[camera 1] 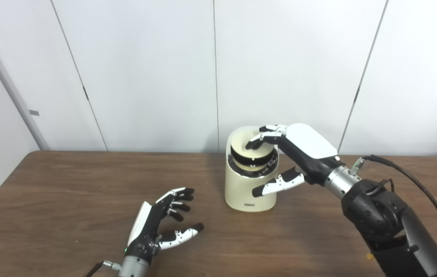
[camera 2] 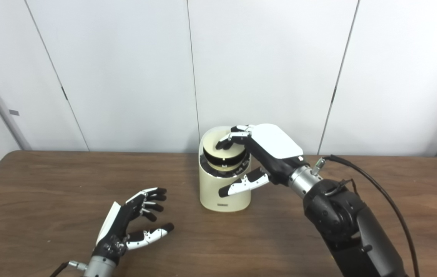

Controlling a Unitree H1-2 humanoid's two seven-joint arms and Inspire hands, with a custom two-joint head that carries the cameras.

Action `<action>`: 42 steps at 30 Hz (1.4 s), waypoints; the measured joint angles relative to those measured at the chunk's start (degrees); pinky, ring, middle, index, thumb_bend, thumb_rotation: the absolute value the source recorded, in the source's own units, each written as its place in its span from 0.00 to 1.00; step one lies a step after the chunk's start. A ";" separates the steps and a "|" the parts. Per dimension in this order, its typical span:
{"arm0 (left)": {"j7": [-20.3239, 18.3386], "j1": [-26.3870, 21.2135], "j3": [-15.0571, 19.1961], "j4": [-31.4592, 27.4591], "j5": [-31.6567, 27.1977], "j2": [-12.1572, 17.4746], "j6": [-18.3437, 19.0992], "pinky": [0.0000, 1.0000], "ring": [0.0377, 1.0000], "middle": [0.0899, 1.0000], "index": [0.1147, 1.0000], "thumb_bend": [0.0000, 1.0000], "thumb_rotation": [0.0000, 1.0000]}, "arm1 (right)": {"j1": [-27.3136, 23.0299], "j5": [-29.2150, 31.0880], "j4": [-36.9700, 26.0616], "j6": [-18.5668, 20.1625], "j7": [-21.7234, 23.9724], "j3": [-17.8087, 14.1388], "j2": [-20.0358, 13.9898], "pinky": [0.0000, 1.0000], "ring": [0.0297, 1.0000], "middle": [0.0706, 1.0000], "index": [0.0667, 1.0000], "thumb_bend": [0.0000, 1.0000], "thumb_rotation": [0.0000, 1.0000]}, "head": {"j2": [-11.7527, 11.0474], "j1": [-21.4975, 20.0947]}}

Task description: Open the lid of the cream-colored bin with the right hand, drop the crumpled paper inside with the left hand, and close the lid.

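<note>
While the lid stands raised: bin [camera 1: 250, 188] mid-surface [camera 1: 68, 184], near the wall.
Right hand [camera 1: 295, 154]: fingers [camera 1: 264, 137] on the lid [camera 1: 243, 140], thumb beside the bin; gripping nothing.
Left hand [camera 1: 160, 225]: spread open, empty.

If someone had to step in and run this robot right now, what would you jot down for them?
Right hand: fingers on the lid of the cream-colored bin, thumb apart in front of the bin wall; the lid looks partly tilted.
Left hand: open and empty, low over the table, left of the bin.
Crumpled paper: not visible anywhere; it may already be inside, I cannot tell.
Left: confirm where the paper is, then make sure the lid ends up closed.
</note>
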 measured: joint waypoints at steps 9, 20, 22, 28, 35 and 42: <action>-0.02 0.03 0.01 -0.14 -0.07 -0.02 0.72 0.55 0.64 0.72 0.74 0.67 0.10 | 0.36 -0.69 0.40 -0.02 0.87 1.14 -0.01 0.97 0.89 0.69 0.69 0.74 0.47 | 0.53 0.26; -0.02 0.05 -0.02 -0.81 0.12 -0.03 1.54 0.55 0.65 0.72 0.74 0.68 0.13 | 0.32 -3.78 2.43 -4.46 -0.46 2.57 -1.02 0.94 0.87 0.67 0.67 0.77 0.43 | 1.23 0.62; -0.02 0.07 -0.02 -1.02 0.10 -0.03 1.65 0.54 0.65 0.72 0.74 0.68 0.13 | 0.21 -4.74 2.95 -5.55 -1.19 2.99 -1.26 0.93 0.87 0.66 0.67 0.78 0.44 | 1.40 0.70; -0.02 0.14 -0.02 -1.25 -0.16 -0.05 1.70 0.55 0.65 0.72 0.74 0.67 0.14 | -0.40 -8.30 3.40 -7.68 -2.43 4.34 -2.01 0.95 0.87 0.65 0.66 0.77 0.47 | 1.84 0.70; -0.03 0.33 -0.01 -1.46 -0.07 -0.04 1.73 0.54 0.64 0.72 0.74 0.67 0.11 | -0.37 -9.17 3.52 -8.52 -2.67 4.40 -2.03 1.00 0.88 0.65 0.66 0.78 0.47 | 2.11 0.53; -0.09 0.48 0.00 -2.17 -0.13 -0.04 2.10 0.55 0.65 0.72 0.74 0.68 0.13 | -0.36 -9.66 3.31 -8.32 -2.28 4.47 -2.03 0.99 0.87 0.65 0.65 0.76 0.51 | 2.20 0.62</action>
